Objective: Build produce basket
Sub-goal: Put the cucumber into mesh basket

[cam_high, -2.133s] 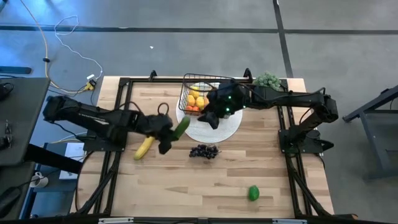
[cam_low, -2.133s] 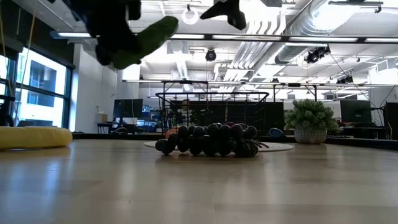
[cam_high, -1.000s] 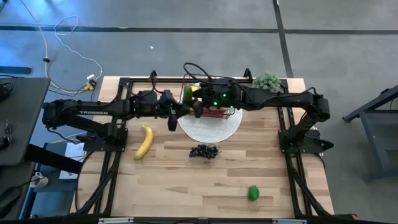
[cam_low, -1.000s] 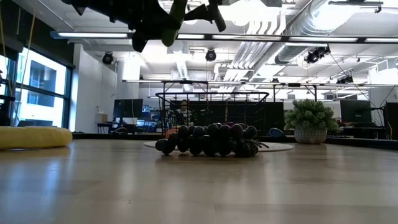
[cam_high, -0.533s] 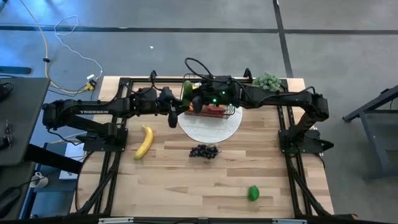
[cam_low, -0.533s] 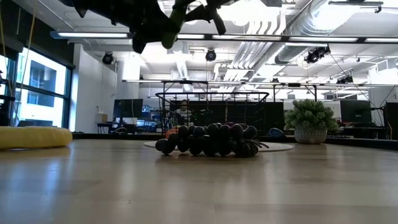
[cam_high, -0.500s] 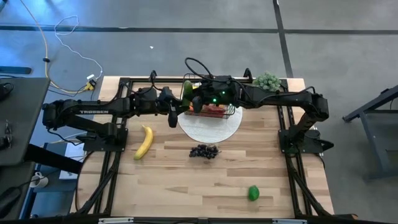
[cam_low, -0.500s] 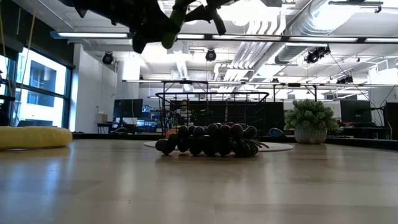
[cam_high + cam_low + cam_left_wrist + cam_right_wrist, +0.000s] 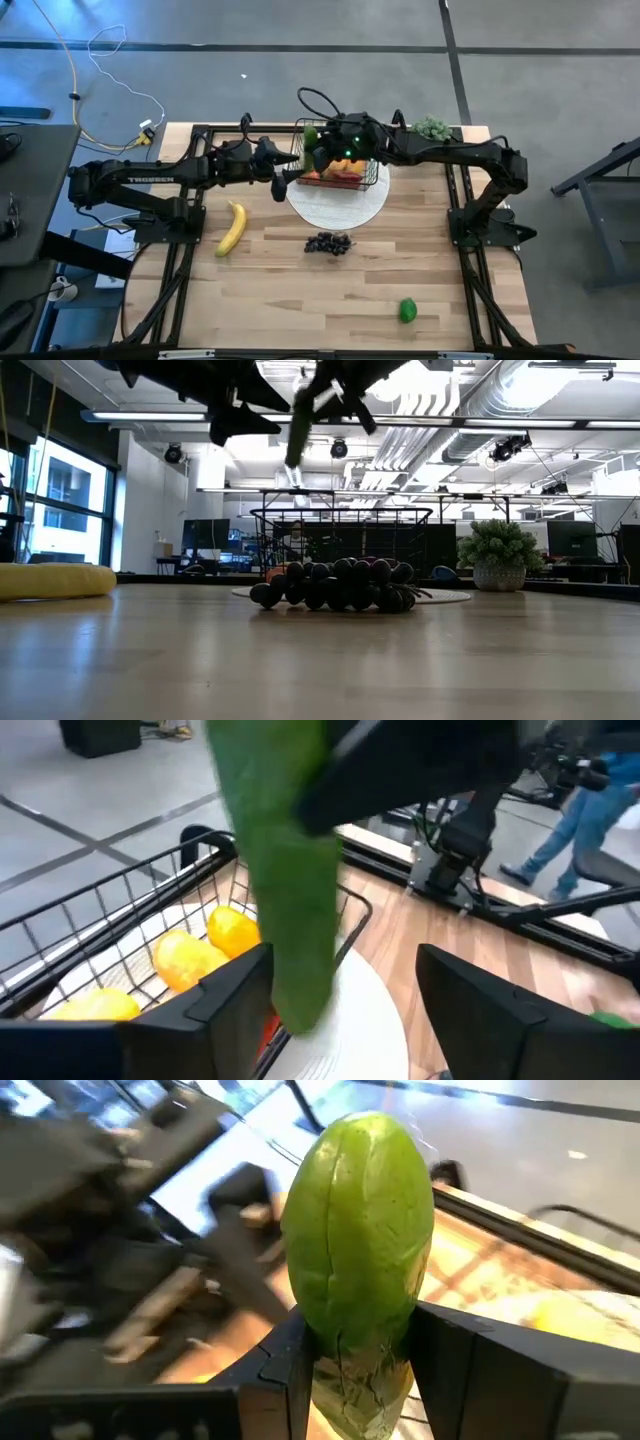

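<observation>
A green cucumber (image 9: 309, 140) hangs in the air over the near left corner of the black wire basket (image 9: 352, 172), with my right gripper (image 9: 320, 155) shut on it. The basket stands on a white plate (image 9: 345, 208) and holds yellow and orange fruit (image 9: 190, 960) and something red. My left gripper (image 9: 350, 1010) is open. The cucumber's lower end (image 9: 300, 1000) stands between its fingers, close to one of them; I cannot tell whether it touches. A banana (image 9: 232, 228), dark grapes (image 9: 328, 242) and a green pepper (image 9: 408, 310) lie on the table. My right gripper pinches the cucumber's upper part (image 9: 350, 1345) between its two fingers (image 9: 285, 1370), one on each side. The fingers come from the table's right, slanting a little downward, and lie across the cucumber. The cucumber hangs almost upright below them (image 9: 296, 435), clear of the basket and the table.
A bushy green plant (image 9: 432, 128) stands at the far right corner. A black frame (image 9: 200, 132) runs along the table's edges. The near half of the wooden table (image 9: 300, 300) holds only the pepper.
My right gripper has taken hold of the cucumber's upper part, and my left gripper has opened and let it go. The right gripper has carried it a little toward the table's right, over the basket. The cucumber has swung from tilted to hanging almost upright.
</observation>
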Controlling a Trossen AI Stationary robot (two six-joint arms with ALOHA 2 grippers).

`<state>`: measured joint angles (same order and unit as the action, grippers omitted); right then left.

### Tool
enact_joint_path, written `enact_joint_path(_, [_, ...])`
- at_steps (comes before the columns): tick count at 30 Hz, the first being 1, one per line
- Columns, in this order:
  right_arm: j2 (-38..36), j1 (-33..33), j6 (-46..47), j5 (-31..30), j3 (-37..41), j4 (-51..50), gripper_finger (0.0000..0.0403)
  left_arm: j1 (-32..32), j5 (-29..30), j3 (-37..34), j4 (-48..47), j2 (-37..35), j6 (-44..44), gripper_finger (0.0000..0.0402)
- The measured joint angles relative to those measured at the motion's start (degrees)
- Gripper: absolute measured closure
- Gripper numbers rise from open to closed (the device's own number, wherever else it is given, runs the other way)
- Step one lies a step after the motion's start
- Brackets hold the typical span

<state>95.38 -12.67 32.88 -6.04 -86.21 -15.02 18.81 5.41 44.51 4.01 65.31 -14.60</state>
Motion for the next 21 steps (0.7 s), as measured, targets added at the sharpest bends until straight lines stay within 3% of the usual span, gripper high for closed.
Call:
enact_joint_path(3, [0.06,-1.84,-2.15,0.27,0.00,-4.24,0.0297,0.00,1.26,0.02,-0.92,-0.01,-0.06,0.0158])
enact_joint_path(8, [0.06,-5.66,-7.67,6.22,0.00,-10.52,0.0297,0.02,3.14,0.02,-1.09,-0.01,-1.26,0.0157])
enact_joint_path(21, [3.22,-12.33,-33.20,18.56,0.02,-24.48,0.0297,0.04,10.65,0.02,-3.86,-0.01,-11.76,0.0156])
